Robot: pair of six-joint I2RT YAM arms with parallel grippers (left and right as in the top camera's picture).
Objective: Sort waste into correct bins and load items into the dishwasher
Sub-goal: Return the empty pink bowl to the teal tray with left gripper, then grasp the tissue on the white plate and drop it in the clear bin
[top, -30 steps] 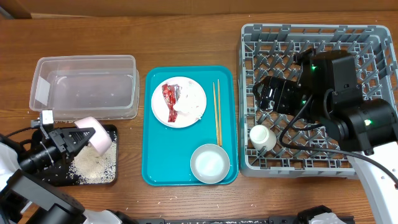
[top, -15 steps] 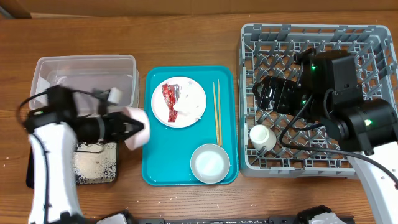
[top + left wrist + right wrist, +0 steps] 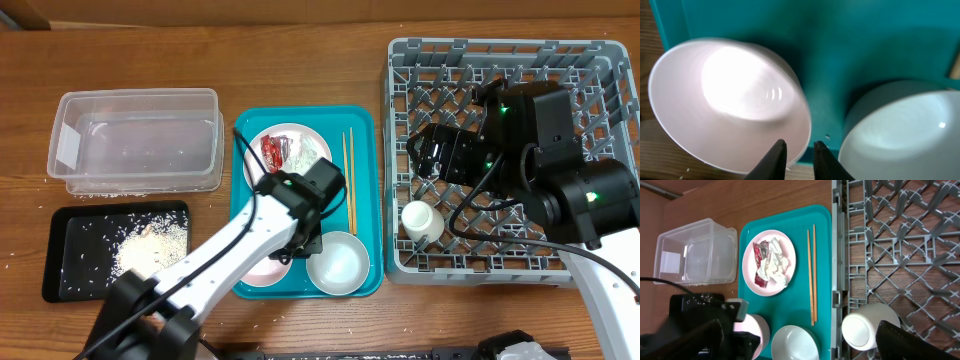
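Crowding the teal tray (image 3: 363, 215) — 2 bowls (image 3: 337, 262), plate (image 3: 784, 250), chopsticks (image 3: 349, 180)

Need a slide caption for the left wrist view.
Left gripper straddling the rim of a pale bowl, white bowl alongside, on the teal tray.

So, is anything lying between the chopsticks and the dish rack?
No loose thing lies between them. The chopsticks lie by the right rim of the teal tray, and only that rim and the left wall of the dish rack stand in between.
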